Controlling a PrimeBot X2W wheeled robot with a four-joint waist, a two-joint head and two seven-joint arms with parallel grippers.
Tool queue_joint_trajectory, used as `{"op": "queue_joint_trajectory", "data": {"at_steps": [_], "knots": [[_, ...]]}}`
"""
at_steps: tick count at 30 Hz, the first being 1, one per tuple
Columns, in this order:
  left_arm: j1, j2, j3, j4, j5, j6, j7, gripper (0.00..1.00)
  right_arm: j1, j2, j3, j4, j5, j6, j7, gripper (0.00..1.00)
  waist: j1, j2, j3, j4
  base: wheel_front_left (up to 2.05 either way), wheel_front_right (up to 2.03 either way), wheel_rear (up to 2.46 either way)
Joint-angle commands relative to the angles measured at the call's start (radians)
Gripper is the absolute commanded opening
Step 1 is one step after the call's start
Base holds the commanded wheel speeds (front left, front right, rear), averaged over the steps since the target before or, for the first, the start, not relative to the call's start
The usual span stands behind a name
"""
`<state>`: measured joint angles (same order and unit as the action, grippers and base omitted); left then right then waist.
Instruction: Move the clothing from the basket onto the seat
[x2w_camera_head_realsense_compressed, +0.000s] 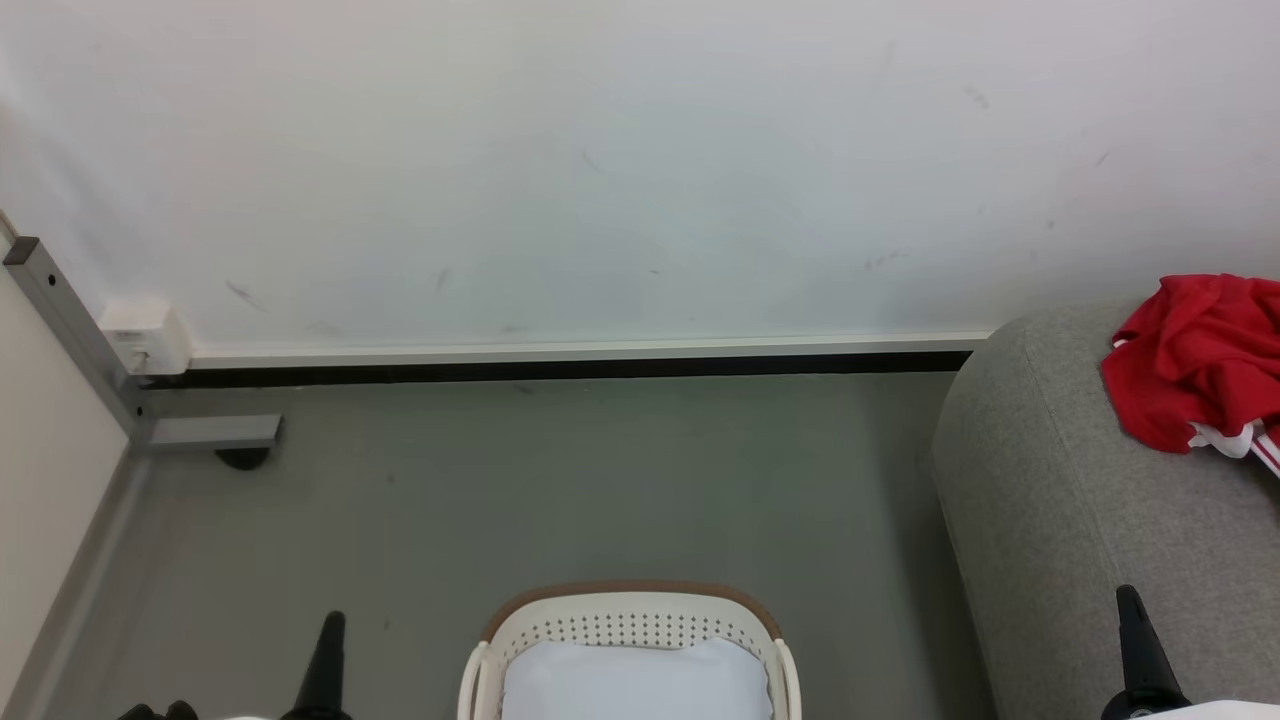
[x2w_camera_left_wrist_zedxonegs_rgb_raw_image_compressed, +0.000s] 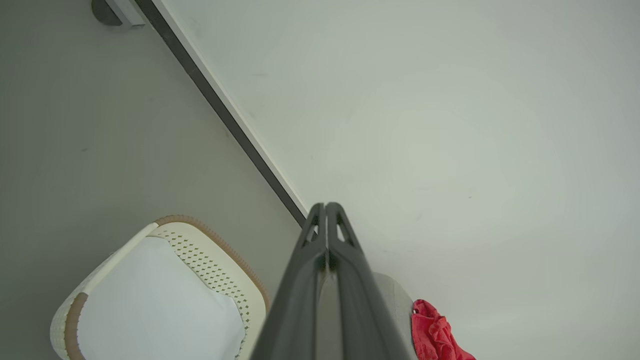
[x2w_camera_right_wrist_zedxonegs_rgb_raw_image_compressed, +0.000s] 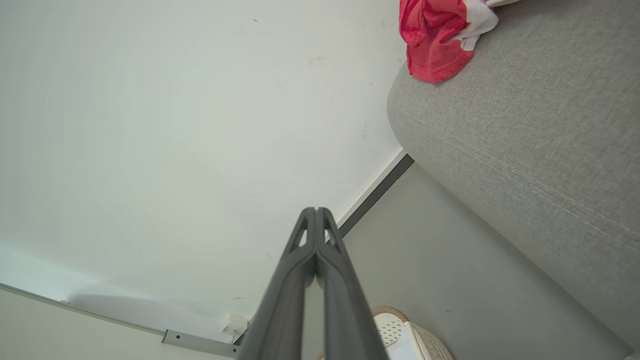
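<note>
Wrist views — left gripper (x2w_camera_left_wrist_zedxonegs_rgb_raw_image_compressed: 326, 205), right gripper (x2w_camera_right_wrist_zedxonegs_rgb_raw_image_compressed: 316, 209), tips together, empty; clothing (x2w_camera_head_realsense_compressed: 1190, 360) on seat (x2w_camera_head_realsense_compressed: 1050, 520).

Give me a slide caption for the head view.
Red garment lies on the grey seat at right; a white piece sits in the basket.

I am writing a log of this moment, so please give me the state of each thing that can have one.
Cream-white plastic laundry basket with brown rim: upright on grey floor.
White cloth: inside that basket.
Bright red garment with white trim: crumpled on large light grey fabric seat.
Left claw: shut, empty.
Right claw: shut, empty.
</note>
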<state>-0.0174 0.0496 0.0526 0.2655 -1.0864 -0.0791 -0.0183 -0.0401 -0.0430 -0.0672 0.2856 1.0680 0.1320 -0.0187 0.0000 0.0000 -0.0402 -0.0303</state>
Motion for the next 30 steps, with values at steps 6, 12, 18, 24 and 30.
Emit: {"op": "queue_joint_trajectory", "data": {"at_steps": [6,12,18,24,30], "knots": [[-0.031,0.004,0.013,-0.012,-0.087,-0.012,0.021,0.00,-0.031,-0.009,-0.010,-0.019,0.090,-0.001,0.020,0.00,0.0000,0.0000,0.005,0.003,0.00,0.00,0.00],[-0.041,0.004,0.021,-0.014,-0.146,-0.018,0.037,0.00,-0.036,-0.009,-0.016,-0.022,0.151,-0.001,0.037,0.00,0.0000,0.0000,0.009,0.006,0.00,0.00,0.00],[-0.048,0.004,0.026,-0.015,-0.192,-0.022,0.049,0.00,-0.043,-0.010,-0.020,-0.024,0.199,-0.001,0.048,0.00,0.0000,0.0000,0.013,0.009,0.00,0.00,0.00],[-0.056,0.003,0.031,-0.016,-0.247,-0.027,0.063,0.00,-0.048,-0.010,-0.024,-0.028,0.254,-0.002,0.063,0.00,0.0000,0.0000,0.017,0.012,0.00,0.00,0.00],[-0.064,0.003,0.037,-0.017,-0.300,-0.033,0.076,0.00,-0.050,-0.010,-0.029,-0.030,0.308,-0.002,0.076,0.00,0.0000,0.0000,0.021,0.015,0.00,0.00,0.00]]}}
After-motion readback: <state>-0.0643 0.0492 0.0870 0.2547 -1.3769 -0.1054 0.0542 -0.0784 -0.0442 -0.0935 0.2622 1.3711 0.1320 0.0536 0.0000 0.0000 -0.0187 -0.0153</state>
